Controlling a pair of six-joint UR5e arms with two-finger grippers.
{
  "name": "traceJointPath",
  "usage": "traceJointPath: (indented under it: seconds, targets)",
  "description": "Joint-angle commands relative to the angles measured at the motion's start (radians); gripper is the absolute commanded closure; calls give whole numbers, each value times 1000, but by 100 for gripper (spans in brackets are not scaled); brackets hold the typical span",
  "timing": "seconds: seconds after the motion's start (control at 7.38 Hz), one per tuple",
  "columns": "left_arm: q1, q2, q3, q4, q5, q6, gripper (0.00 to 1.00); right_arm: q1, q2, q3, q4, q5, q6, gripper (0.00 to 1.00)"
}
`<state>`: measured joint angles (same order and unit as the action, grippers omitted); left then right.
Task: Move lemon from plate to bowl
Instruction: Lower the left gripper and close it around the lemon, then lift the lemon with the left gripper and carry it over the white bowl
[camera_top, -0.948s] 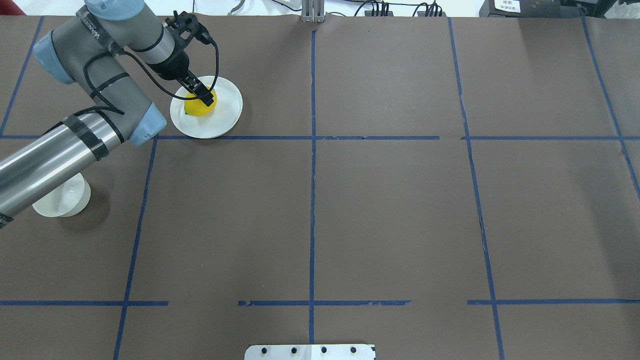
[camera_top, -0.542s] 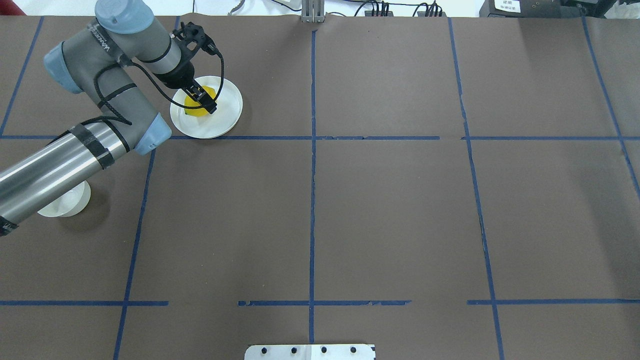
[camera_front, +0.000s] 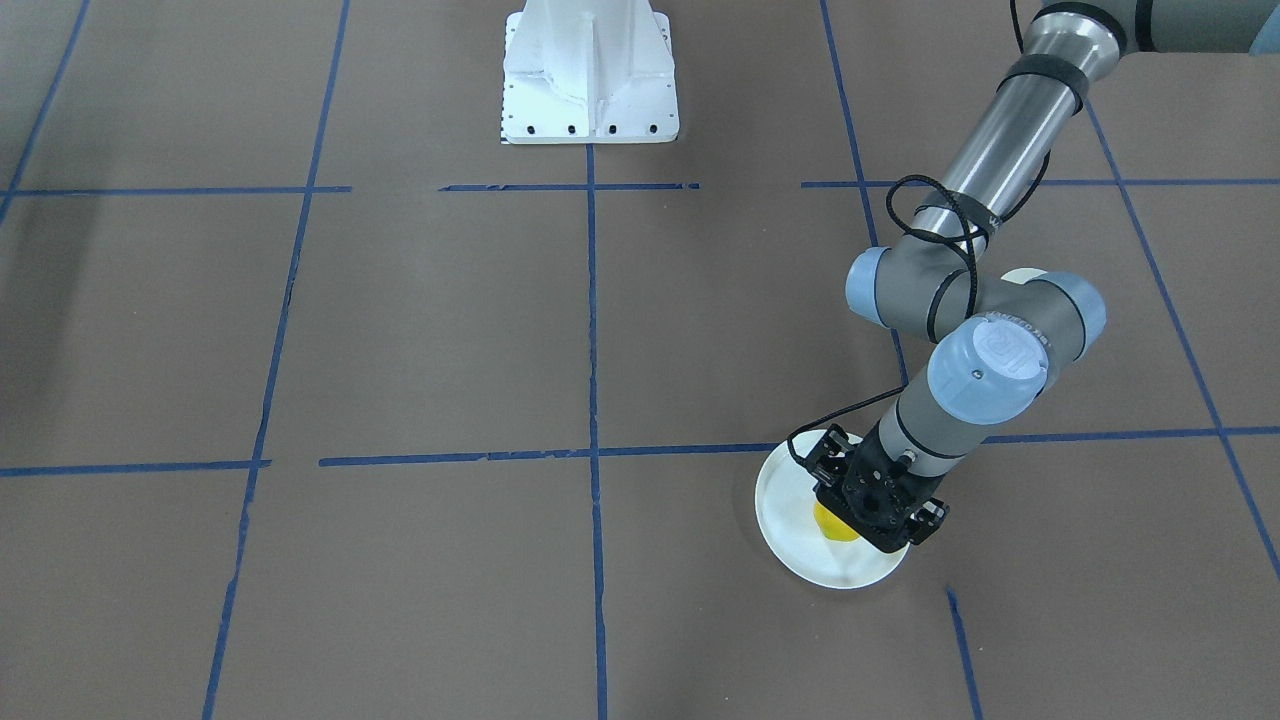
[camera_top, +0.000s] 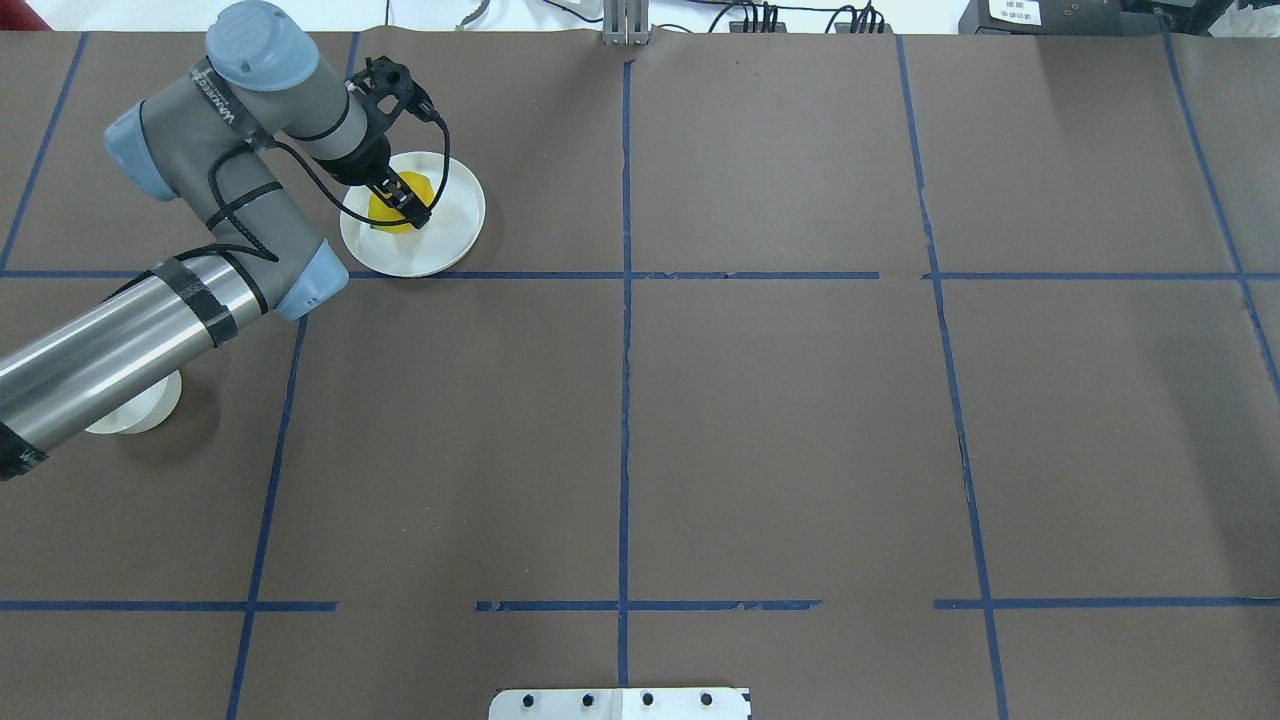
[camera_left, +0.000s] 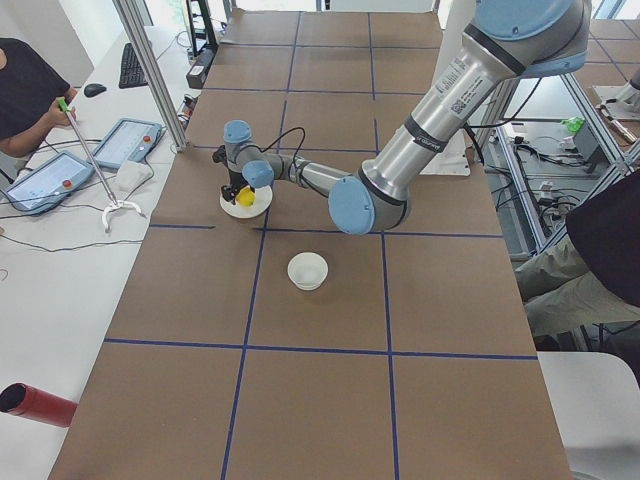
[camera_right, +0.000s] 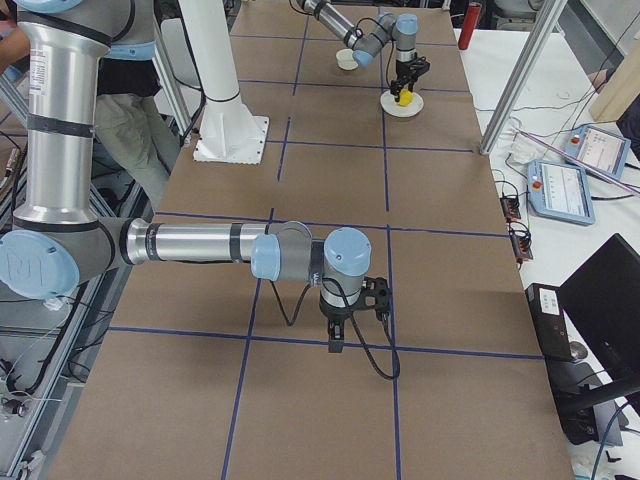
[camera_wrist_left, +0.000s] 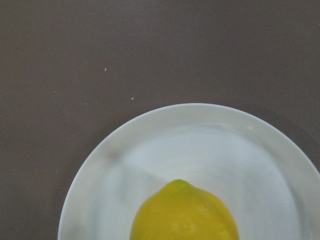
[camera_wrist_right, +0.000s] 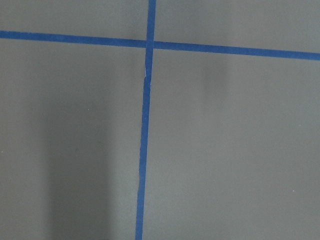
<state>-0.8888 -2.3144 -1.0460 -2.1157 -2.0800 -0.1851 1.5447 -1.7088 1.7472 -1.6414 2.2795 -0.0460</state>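
Lemon (camera_wrist_left: 184, 215): lying on the plate (camera_top: 462, 232).
Handling: likely light, firm, smooth-skinned and apt to roll; grip across its middle.
Left hand (camera_top: 410, 208): right over the lemon; whether it grips, I cannot tell.
Bowl (camera_left: 308, 270): well apart on the counter (camera_top: 760, 420).

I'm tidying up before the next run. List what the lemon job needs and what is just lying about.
Belongs to the job:
lemon
plate under it
bowl
left pincer, down at the lemon

Just lying about:
red tube beside the table
tablets on the side bench
white stand
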Motion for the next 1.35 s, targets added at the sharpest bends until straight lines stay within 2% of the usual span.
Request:
traceJointPath:
  seconds: [0.0, 0.14, 0.27, 0.54, 0.68, 0.81, 0.95, 1.22]
  targets:
    - [1, 1, -2, -6, 3, -5, 56, 0, 0, 0, 0, 0, 0, 0]
    - [-2, 3, -17, 5, -2, -5, 85, 0, 0, 0, 0, 0, 0, 0]
    - [-33, 30, -111, 49, -2, -8, 100, 0, 0, 0, 0, 0, 0, 0]
    - [-50, 236, -512, 332, 0, -64, 100, 0, 0, 0, 0, 0, 0, 0]
    - [-52, 404, -678, 344, 3, -214, 100, 0, 0, 0, 0, 0, 0, 0]
    - [-52, 567, -795, 341, 3, -253, 100, 0, 0, 0, 0, 0, 0, 0]
    - [-52, 728, -862, 323, 3, -254, 100, 0, 0, 0, 0, 0, 0, 0]
    - [-49, 851, -809, 136, 1, -406, 100, 0, 0, 0, 0, 0, 0, 0]
